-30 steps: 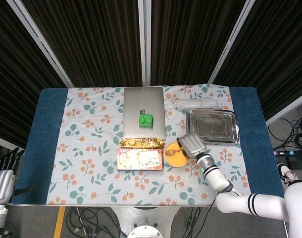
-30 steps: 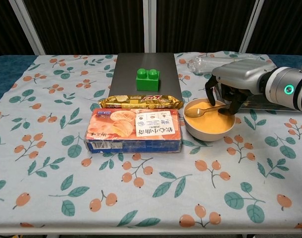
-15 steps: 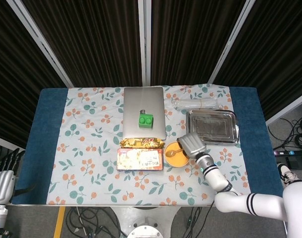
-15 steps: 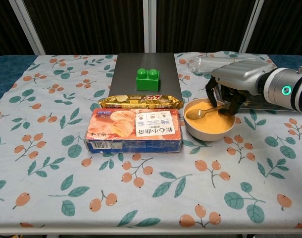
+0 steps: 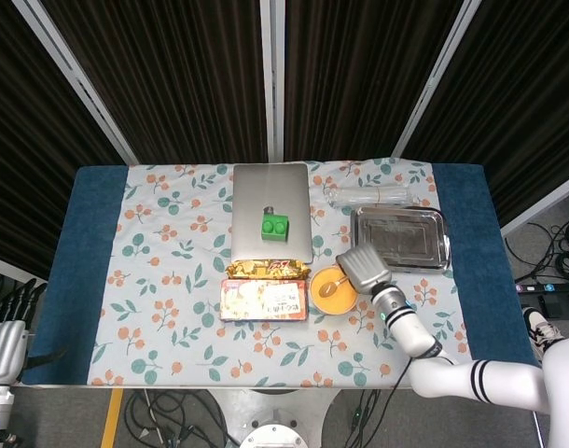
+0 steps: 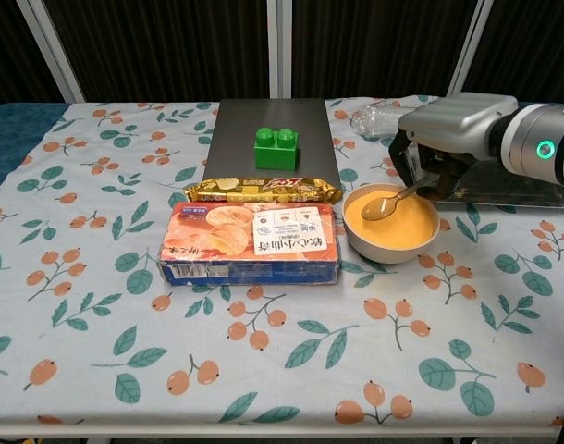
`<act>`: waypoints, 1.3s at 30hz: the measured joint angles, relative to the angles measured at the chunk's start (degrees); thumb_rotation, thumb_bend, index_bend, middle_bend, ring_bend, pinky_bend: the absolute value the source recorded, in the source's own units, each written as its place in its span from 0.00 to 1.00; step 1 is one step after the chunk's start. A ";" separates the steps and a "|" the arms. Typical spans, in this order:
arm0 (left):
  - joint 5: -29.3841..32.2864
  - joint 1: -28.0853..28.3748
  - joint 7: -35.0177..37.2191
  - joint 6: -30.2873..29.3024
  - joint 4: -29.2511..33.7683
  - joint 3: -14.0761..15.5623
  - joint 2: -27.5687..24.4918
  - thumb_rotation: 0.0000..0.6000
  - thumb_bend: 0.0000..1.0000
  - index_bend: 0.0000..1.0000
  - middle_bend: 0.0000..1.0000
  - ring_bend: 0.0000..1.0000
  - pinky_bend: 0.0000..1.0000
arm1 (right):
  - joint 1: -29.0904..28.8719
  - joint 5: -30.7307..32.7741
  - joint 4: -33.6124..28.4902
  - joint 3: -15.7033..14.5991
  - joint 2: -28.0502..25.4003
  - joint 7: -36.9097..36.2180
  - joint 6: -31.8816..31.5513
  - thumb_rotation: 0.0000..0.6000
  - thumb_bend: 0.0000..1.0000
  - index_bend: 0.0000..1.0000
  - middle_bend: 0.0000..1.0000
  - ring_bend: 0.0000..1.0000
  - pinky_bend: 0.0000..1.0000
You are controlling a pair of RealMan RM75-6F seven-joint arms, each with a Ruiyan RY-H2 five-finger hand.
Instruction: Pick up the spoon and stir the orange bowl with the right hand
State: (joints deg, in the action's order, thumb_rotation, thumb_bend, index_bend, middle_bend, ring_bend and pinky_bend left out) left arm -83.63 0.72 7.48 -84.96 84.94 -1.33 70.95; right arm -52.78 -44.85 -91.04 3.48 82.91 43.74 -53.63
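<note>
The orange bowl sits on the floral cloth, right of the biscuit box. My right hand hovers over the bowl's far right rim and holds the golden spoon by its handle. The spoon's head hangs over the middle of the bowl, tilted down to the left. My left hand rests off the table at the lower left of the head view; its fingers do not show clearly.
A biscuit box and a gold snack bar lie left of the bowl. A green brick stands on a grey laptop. A metal tray and a clear plastic bottle lie behind my right hand.
My right hand has lifted and drawn back toward the tray, raising the spoon's handle; the spoon head moved slightly right over the bowl.
</note>
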 measured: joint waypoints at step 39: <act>0.09 -0.45 1.23 0.39 -1.09 0.50 0.80 1.00 0.11 0.11 0.08 0.03 0.07 | -9.90 -3.46 2.56 -9.15 5.09 31.43 -4.40 1.00 0.52 0.68 0.95 0.92 1.00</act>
State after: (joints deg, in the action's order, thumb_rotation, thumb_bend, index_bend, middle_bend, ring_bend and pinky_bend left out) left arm -83.54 0.27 8.71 -84.58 83.85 -0.83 71.76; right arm -62.67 -48.32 -88.49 -5.67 87.99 75.17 -58.02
